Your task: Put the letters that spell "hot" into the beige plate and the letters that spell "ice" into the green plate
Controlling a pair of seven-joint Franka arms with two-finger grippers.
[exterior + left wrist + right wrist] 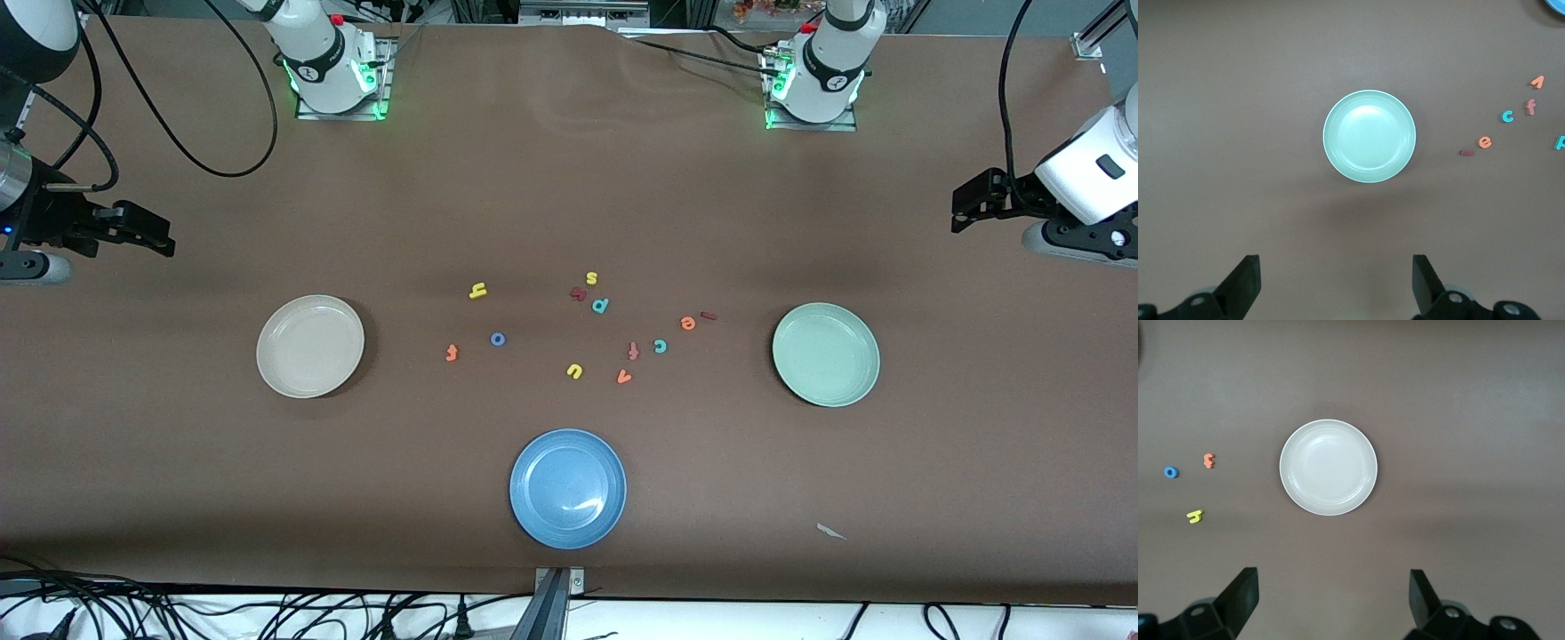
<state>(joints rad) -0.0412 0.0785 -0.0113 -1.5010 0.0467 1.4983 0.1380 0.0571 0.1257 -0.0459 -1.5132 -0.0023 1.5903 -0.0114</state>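
Overhead, both arms wait high at the table's two ends, each with its fingers spread wide and holding nothing: the left gripper (962, 209) hangs over bare brown table (569, 178) at the left arm's end, looking down on the green plate (826, 355), and the right gripper (156, 238) hangs over the right arm's end, looking down on the beige plate (310, 346). Both plates lie bare, with open cloth all around their rims. Between them the letters are scattered loosely, none touching a plate. The yellow h (478, 290), the blue o (498, 339) and the orange t (452, 353) lie toward the beige plate, well apart from one another. The orange e (687, 323) and the dark red i (709, 316) sit just beside each other toward the green plate, with the teal c (660, 346) near them and close to an orange-red f (633, 351). A yellow s (591, 277), a dark red curved letter (578, 293), a teal p (600, 306), a yellow u (574, 371) and an orange-red v (623, 377) crowd the middle. A blue plate (568, 488) lies nearest the front camera, clear of the letters.
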